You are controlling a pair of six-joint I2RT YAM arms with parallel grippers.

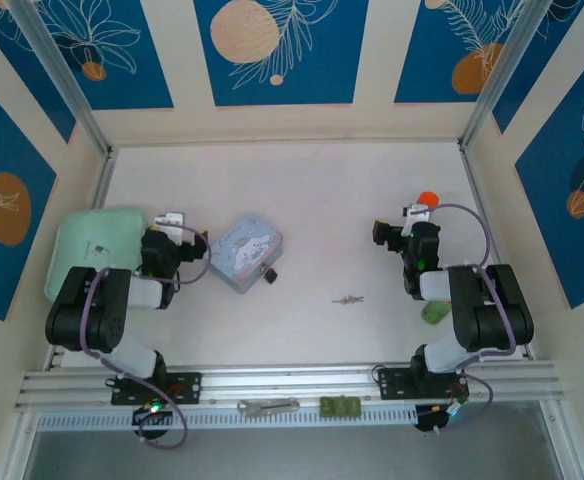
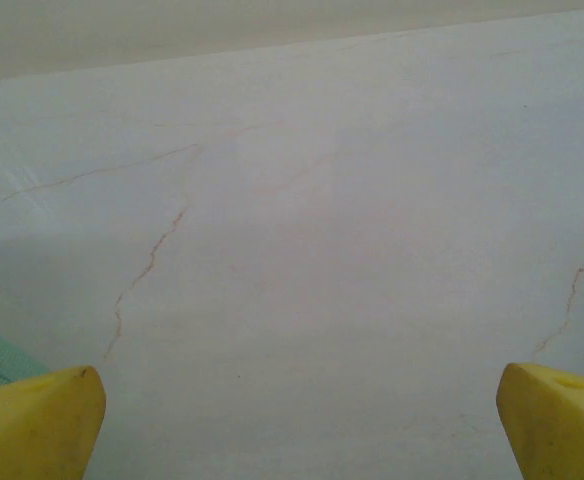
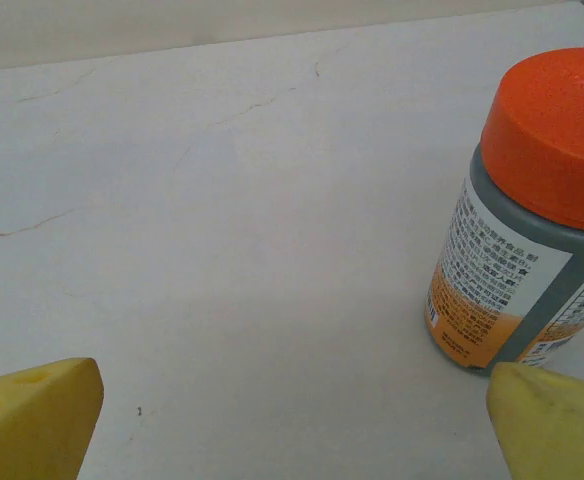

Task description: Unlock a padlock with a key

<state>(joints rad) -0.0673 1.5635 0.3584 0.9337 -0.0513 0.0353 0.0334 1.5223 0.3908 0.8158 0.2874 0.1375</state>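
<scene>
Left gripper (image 2: 294, 418) and right gripper (image 3: 292, 418) both gape, empty. Padlock (image 1: 268, 274) sits at the tin's (image 1: 242, 250) four o'clock; key (image 1: 349, 299) lies off the padlock's four o'clock. That thin, flat key could skid from a pinch.

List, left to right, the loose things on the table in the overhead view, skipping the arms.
green tray → blue tin → key → orange-capped bottle
</scene>
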